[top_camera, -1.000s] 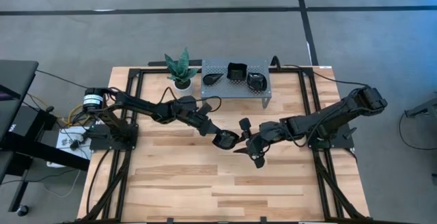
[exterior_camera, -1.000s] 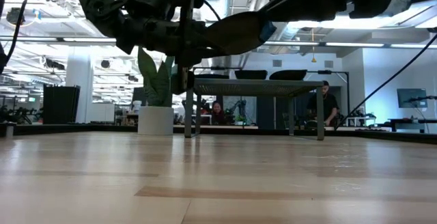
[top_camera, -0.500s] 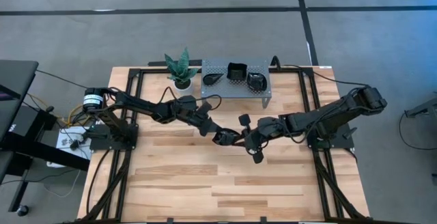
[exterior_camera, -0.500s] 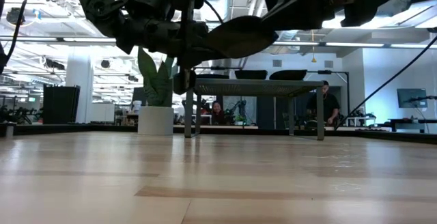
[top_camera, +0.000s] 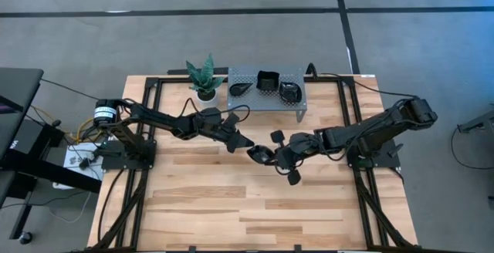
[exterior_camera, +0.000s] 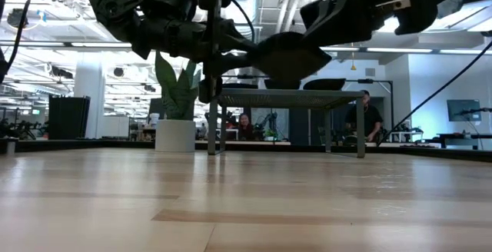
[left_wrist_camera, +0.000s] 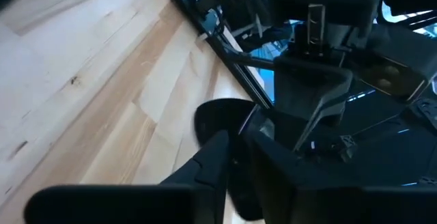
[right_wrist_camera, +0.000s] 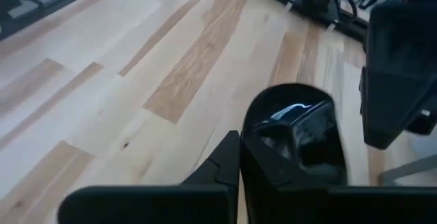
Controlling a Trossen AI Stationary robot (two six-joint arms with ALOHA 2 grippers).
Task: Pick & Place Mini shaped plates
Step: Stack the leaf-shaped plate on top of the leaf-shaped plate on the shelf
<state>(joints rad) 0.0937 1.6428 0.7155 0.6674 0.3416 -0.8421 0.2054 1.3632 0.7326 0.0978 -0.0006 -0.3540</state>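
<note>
I have my right gripper [top_camera: 268, 155] clenched on a glossy black mini plate [top_camera: 258, 153] above mid-table, while my left gripper [top_camera: 241, 142], jaws parted, sits just beside it.

held plate's [right_wrist_camera: 293, 132] shape unclear, rack [top_camera: 266, 96] dishes too small

We count four mini black plates, three on one grey perforated rack [top_camera: 266, 97], one [top_camera: 260, 153] held aloft, one potted plant [top_camera: 204, 77], two arms, one wooden table [top_camera: 231, 207]
</note>
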